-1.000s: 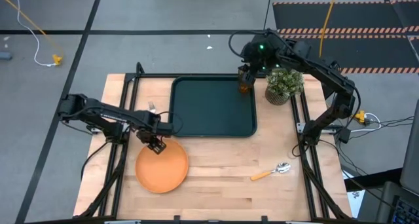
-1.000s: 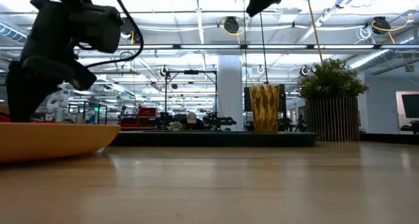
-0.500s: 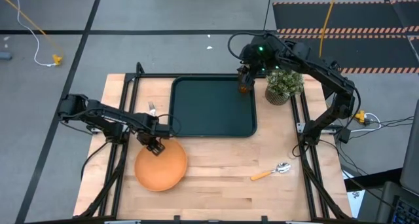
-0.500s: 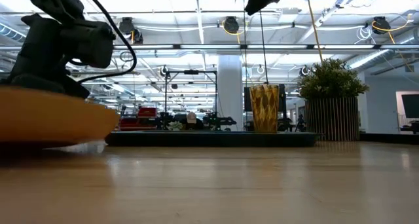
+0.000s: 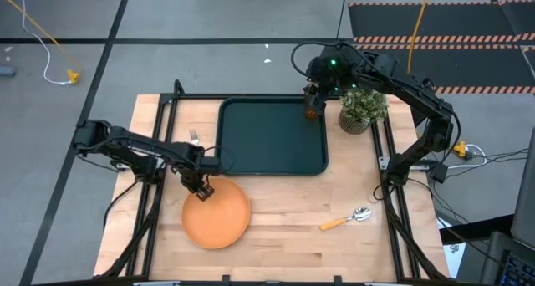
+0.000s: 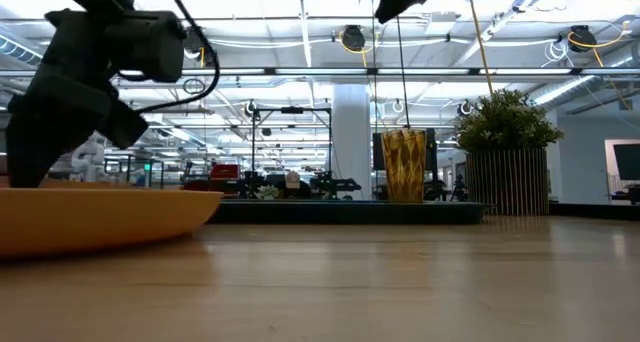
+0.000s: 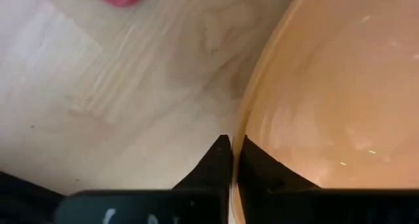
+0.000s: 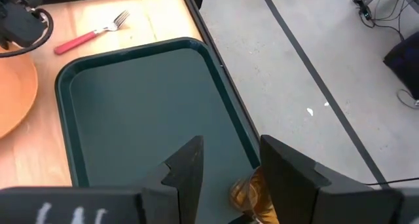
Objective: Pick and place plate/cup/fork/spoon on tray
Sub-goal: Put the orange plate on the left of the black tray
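Observation:
The orange plate point(image 5: 219, 220) lies on the wood at the near left, with my left gripper point(image 5: 201, 191) shut on its far-left rim. The amber cup point(image 5: 312, 111) stands in the far right corner of the dark green tray point(image 5: 272, 140). My right gripper point(image 8: 229, 165) hangs open well above the cup point(image 8: 247, 195); its fingers show on either side of the cup without touching it. The red-handled fork point(image 8: 91, 33) lies left of the tray. The orange-handled spoon point(image 5: 348, 219) lies at the near right. My left gripper pinches the plate's rim point(image 7: 237, 129) at its far-left side between the two fingers, one finger point(image 7: 216, 162) outside the plate and the other over its inner face. The fingers come down from above, slanting in from the table's left. The plate's near side rests on the wood.
A potted green plant point(image 5: 362, 109) stands right of the tray's far corner, close to my right arm. Black frame rails run along both table sides. Bare wood lies between the plate and the spoon.
My left gripper has shut on the plate's rim. The plate rose and tipped for a moment, then came lower again. It now sits a little farther toward the table's right and near edges than before. My right arm has kept still.

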Robot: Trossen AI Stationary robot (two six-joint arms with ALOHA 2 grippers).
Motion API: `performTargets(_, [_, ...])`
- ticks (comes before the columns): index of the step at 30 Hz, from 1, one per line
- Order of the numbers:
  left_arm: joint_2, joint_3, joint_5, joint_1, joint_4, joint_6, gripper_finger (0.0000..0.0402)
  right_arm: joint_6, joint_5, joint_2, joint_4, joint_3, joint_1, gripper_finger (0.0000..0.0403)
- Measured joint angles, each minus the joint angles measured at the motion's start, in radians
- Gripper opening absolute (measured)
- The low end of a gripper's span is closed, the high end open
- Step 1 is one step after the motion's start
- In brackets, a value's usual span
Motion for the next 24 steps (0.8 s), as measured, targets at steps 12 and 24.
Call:
performTargets(12, [-0.005,0.323,-0.032,0.022,-0.221,-0.028,0.0006,0.048,0.000,0.000,-0.033,0.000,0.000,0.0144])
performTargets(24, [-0.005,0.624,-0.230,0.241,-0.274,0.044,0.0005,0.091,-0.001,-0.058,-0.033,0.001,0.000,0.0144])
